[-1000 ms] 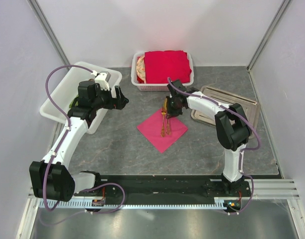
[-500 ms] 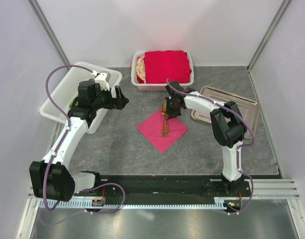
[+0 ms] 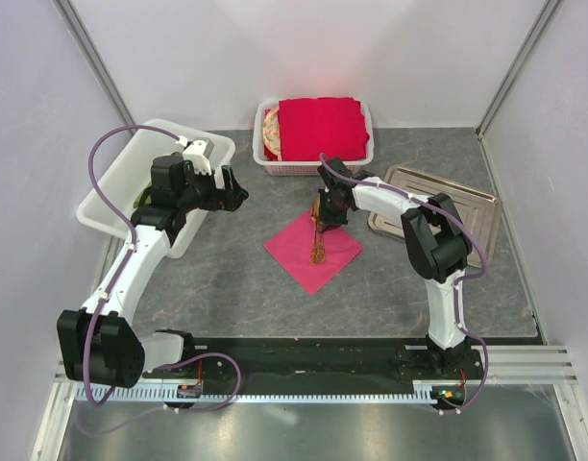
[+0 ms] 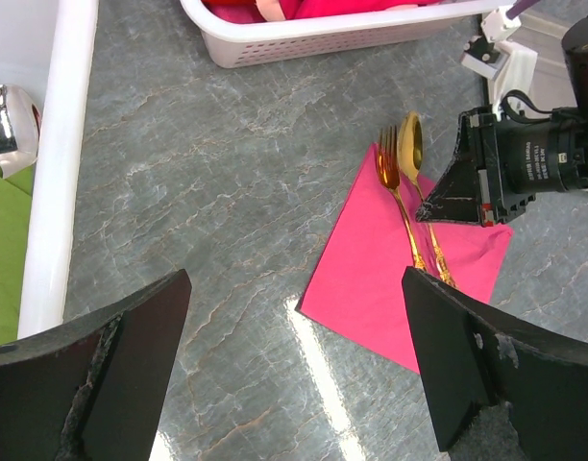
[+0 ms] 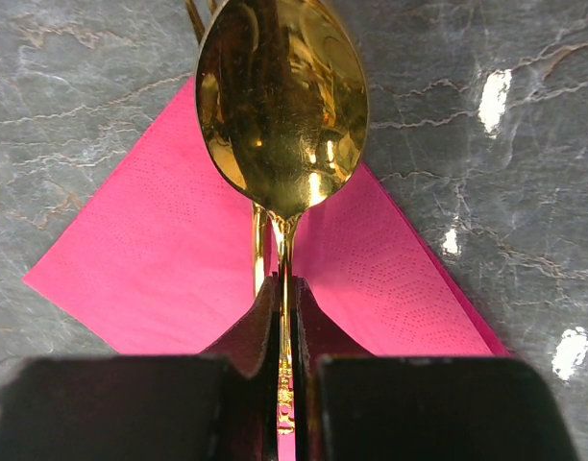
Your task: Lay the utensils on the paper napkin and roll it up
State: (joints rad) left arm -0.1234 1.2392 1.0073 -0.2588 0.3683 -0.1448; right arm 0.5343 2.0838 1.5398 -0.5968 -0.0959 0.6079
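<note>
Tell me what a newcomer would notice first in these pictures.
The bright pink napkin in the middle of the grey table catches the eye first, with a gold fork lying on it. The right gripper is shut on the handle of a shiny gold spoon beside the fork, its bowl over the napkin's far corner. Behind them, a white basket holds a red napkin stack.

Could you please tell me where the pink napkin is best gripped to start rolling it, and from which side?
Probably its left corner, approached low from the left. The pink napkin lies flat as a diamond, with the fork and spoon running along its far-to-near diagonal, so that corner is bare. The open left gripper faces it, while the right gripper is shut on the spoon's handle.
</note>
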